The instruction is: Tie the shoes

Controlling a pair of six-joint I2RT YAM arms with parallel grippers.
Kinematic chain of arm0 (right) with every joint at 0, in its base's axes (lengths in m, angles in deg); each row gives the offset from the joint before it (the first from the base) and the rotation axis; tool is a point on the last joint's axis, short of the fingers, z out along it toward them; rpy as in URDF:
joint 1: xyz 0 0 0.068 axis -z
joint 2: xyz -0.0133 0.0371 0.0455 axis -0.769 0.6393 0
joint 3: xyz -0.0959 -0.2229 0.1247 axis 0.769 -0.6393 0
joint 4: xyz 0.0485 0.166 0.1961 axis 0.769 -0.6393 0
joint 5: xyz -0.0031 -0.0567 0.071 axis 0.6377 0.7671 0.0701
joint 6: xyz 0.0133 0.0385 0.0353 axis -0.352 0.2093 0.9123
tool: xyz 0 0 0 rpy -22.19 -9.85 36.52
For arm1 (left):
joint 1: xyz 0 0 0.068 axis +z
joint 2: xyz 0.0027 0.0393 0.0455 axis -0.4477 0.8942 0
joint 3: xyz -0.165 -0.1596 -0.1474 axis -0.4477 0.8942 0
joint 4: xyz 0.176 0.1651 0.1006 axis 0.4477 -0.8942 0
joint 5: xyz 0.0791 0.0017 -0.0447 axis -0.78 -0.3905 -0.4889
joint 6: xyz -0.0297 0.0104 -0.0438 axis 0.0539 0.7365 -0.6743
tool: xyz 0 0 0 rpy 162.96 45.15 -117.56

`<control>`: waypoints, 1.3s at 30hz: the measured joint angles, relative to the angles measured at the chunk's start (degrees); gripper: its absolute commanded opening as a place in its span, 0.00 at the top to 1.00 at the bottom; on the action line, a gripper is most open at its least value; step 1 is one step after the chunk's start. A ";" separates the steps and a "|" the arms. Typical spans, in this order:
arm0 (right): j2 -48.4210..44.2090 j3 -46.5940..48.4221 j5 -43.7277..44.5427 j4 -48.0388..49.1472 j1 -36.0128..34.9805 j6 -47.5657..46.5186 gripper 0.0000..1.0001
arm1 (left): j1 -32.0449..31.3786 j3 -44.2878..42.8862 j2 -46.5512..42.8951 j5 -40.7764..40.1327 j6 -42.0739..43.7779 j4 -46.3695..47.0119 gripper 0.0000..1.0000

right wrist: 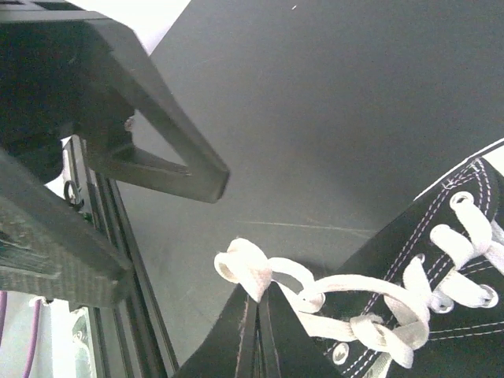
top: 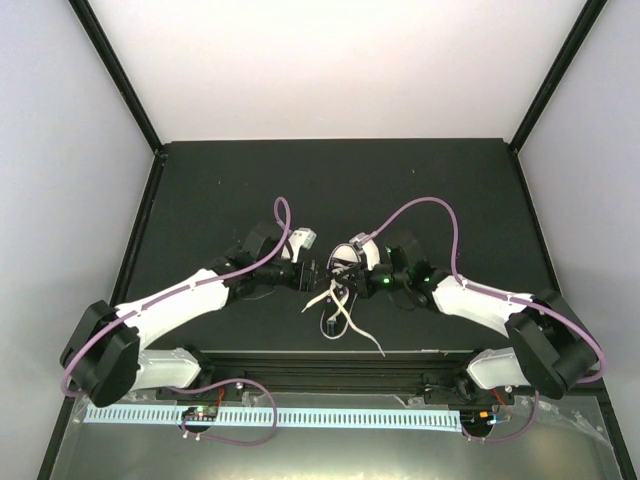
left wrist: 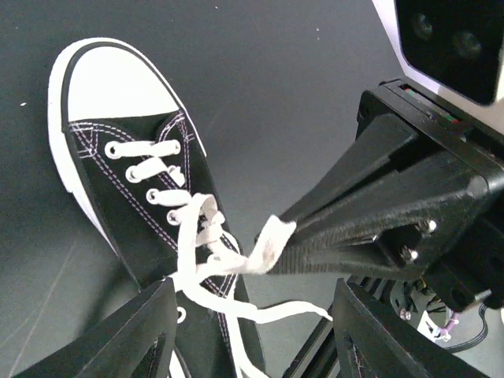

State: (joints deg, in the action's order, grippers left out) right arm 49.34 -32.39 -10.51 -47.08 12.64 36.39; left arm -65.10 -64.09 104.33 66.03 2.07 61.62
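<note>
The black canvas sneaker (left wrist: 150, 205) with white toe cap lies on the dark mat between my two grippers; it also shows in the top view (top: 342, 272) and the right wrist view (right wrist: 441, 260). Its long white laces (top: 352, 326) trail toward the near edge. My right gripper (right wrist: 258, 298) is shut on a folded loop of lace (right wrist: 250, 268) by the shoe's top eyelets, and it shows in the left wrist view (left wrist: 285, 236) pinching that loop. My left gripper (left wrist: 253, 295) is open, its fingers either side of loose lace strands (left wrist: 236, 307), touching nothing.
The dark mat (top: 200, 200) ends at a metal rail (top: 300, 365) on the near side, close under both grippers. White walls (top: 330, 60) stand round the back and sides. My left gripper's open fingers (right wrist: 169, 161) hang close to the left of the right gripper.
</note>
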 measured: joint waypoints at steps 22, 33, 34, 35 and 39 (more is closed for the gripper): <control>0.39 -0.42 -2.29 0.66 -0.02 -0.46 0.98 | 0.31 -1.70 8.28 5.35 -3.48 8.50 0.77; 0.44 -0.42 -2.21 0.66 0.00 -0.44 0.91 | 0.31 -1.68 8.87 6.54 -4.50 8.68 0.98; 0.42 -0.42 -2.16 0.63 -0.02 -0.46 0.82 | 0.31 -1.68 8.87 6.54 -4.50 8.72 0.98; 0.35 -0.42 -2.08 0.55 0.00 -0.26 0.70 | 0.33 -1.68 8.87 6.51 -4.52 8.72 0.98; -2.43 -0.61 -1.25 -1.18 0.00 -0.46 0.36 | 0.57 -1.68 8.87 6.43 -4.52 8.72 0.98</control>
State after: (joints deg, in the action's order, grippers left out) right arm 46.91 -33.00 -11.76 -48.26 12.64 35.93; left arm -64.53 -65.77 113.20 72.46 -2.45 70.34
